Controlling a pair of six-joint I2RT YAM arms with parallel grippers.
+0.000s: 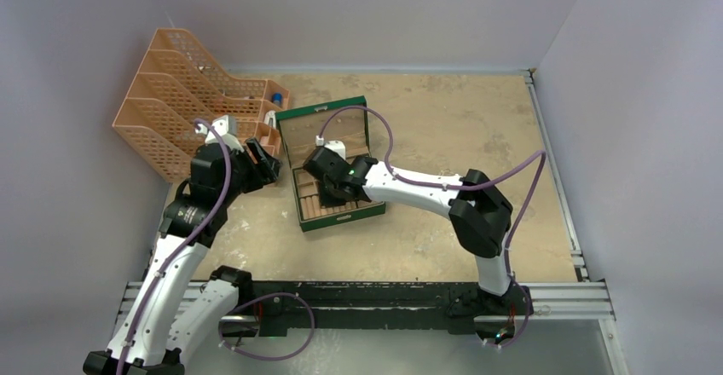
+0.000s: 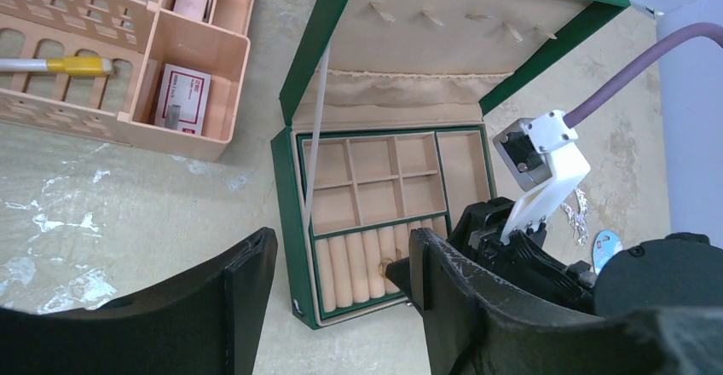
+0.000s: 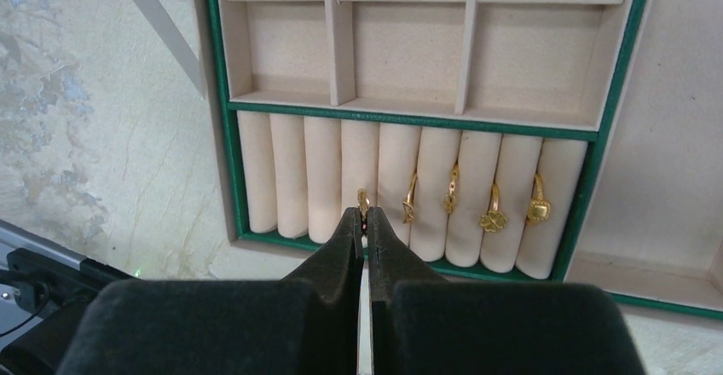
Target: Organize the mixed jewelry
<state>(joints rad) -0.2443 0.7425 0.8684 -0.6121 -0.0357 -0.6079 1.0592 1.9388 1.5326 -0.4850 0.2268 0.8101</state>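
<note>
Right gripper (image 3: 365, 218) pinched shut on gold ring (image 3: 362, 199) at ring rolls (image 3: 322, 170), left gripper (image 2: 339, 247) partly open, empty

Shiny gold metal rings (image 3: 493, 219), matt tan cloth rolls (image 3: 290, 179), orange plastic organizer (image 1: 162, 119)

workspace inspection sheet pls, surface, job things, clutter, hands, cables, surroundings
surface: mottled tan tabletop
job's things: four gold rings seated in the green box's ring rolls; fifth ring pinched over the rolls; silvery tangle on the tabletop beside the box
clutter: orange file rack, light-blue packet
hands: right hand shut on the fifth ring; left hand open, empty, above the tabletop
cables: purple cable looped over each arm
surroundings: plain pale walls
</note>
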